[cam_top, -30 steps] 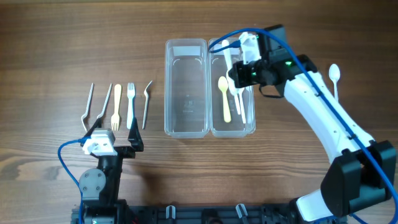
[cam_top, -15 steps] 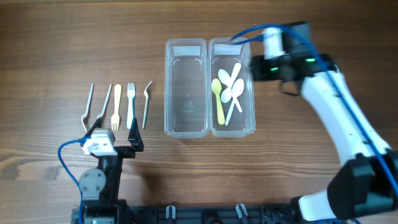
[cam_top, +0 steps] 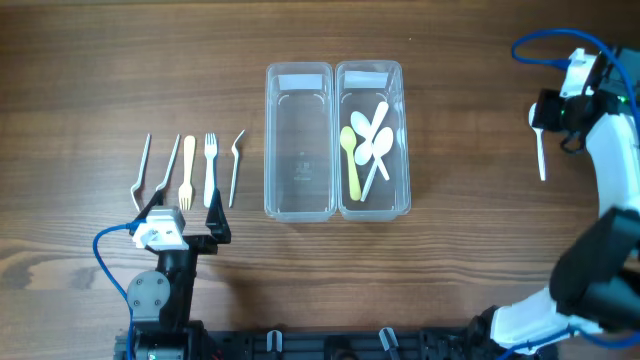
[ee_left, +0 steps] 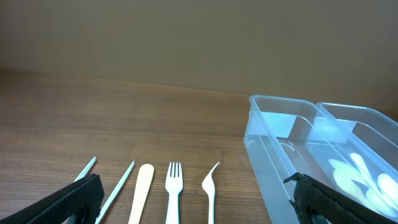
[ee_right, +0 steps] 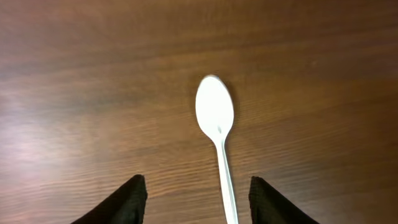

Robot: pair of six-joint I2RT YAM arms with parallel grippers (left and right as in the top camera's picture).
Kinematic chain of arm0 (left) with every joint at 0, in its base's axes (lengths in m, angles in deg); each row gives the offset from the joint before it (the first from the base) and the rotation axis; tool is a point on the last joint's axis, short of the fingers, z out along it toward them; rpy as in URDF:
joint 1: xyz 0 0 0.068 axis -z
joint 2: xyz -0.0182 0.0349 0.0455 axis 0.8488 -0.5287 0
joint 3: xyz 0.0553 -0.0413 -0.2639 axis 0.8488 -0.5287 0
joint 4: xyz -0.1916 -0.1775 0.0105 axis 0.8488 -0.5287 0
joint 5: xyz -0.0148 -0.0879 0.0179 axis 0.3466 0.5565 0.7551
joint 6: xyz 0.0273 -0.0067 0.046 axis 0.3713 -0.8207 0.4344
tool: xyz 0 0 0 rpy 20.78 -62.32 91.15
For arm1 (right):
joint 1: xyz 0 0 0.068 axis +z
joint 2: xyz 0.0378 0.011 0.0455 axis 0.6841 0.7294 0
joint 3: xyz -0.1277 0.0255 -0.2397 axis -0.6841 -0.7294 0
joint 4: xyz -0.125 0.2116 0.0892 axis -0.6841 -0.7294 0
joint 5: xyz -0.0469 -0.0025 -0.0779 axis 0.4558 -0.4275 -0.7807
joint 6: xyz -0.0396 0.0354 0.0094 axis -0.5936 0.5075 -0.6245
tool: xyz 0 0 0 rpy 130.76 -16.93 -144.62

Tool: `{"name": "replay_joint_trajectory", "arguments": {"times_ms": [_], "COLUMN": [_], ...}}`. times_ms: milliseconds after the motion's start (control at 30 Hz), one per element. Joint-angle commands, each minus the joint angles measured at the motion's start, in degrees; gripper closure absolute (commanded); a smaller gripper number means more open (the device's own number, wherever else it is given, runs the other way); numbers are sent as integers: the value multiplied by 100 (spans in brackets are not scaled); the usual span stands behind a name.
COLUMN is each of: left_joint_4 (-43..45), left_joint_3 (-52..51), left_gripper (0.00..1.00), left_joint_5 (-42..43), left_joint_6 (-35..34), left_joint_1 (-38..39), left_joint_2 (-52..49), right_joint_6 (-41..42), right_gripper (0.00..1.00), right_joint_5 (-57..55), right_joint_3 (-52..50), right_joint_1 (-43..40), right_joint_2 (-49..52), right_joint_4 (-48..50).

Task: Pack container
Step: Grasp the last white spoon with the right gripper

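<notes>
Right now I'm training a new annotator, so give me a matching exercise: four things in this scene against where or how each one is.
Things:
1. yellow spoon
2. white fork
3. lone white spoon
4. left container

Places or states:
A. empty
B. on the bare table under the open right gripper
C. in the right container beside the white spoons
D. on the table left of both containers

Pairs: 1-C; 2-D; 3-B; 4-A.
</notes>
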Motion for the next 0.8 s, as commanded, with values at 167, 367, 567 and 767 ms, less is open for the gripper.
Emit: {"name": "replay_joint_trajectory", "arguments": {"times_ms": [167, 367, 567, 767], "left_joint_4": [9, 9, 9, 9], "left_joint_3": [-46, -46, -46, -46], "left_gripper": [0, 0, 0, 0], "left_joint_5": [107, 107, 107, 107], "left_joint_6": [-79, -79, -79, -79], "left_joint_1": [33, 33, 33, 33], "left_joint_2": [26, 26, 26, 26], "right_joint_6": [-616, -704, -529, -544], "right_gripper": [50, 51, 52, 61], "right_joint_5": [-420, -354, -254, -120], "right_joint_3": [-15, -15, -26, -31], "right_joint_1": [-11, -107, -232, -234], "right_joint_2": [1058, 1325, 1615, 1849], "right_joint_4": [610, 713, 715, 782]}}
